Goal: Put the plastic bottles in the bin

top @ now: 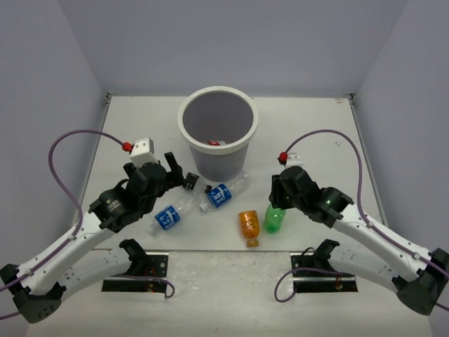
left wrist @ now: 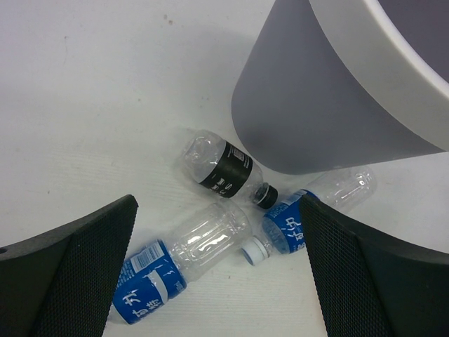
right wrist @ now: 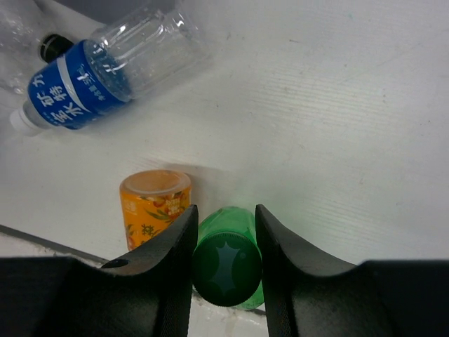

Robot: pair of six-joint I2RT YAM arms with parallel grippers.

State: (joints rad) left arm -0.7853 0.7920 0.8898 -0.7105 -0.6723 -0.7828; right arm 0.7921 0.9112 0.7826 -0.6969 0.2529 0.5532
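The grey-white bin (top: pixel 184 116) stands at the table's middle back, with a red-white bottle (top: pixel 215 143) inside. My left gripper (top: pixel 181 174) is open above three lying clear bottles: a dark-labelled one (left wrist: pixel 221 165), a blue-labelled one (left wrist: pixel 182 260) and a second blue-labelled one (left wrist: pixel 316 207) against the bin wall (left wrist: pixel 316 105). My open left gripper (left wrist: pixel 217 210) holds nothing. My right gripper (top: pixel 276 200) is shut on the green bottle (right wrist: pixel 227 270) near its dark cap. An orange bottle (right wrist: pixel 151 203) lies just to its left.
The orange bottle (top: pixel 248 225) and green bottle (top: pixel 274 217) lie near the table's front edge. Grey walls close in the left, right and back. Purple cables loop beside each arm.
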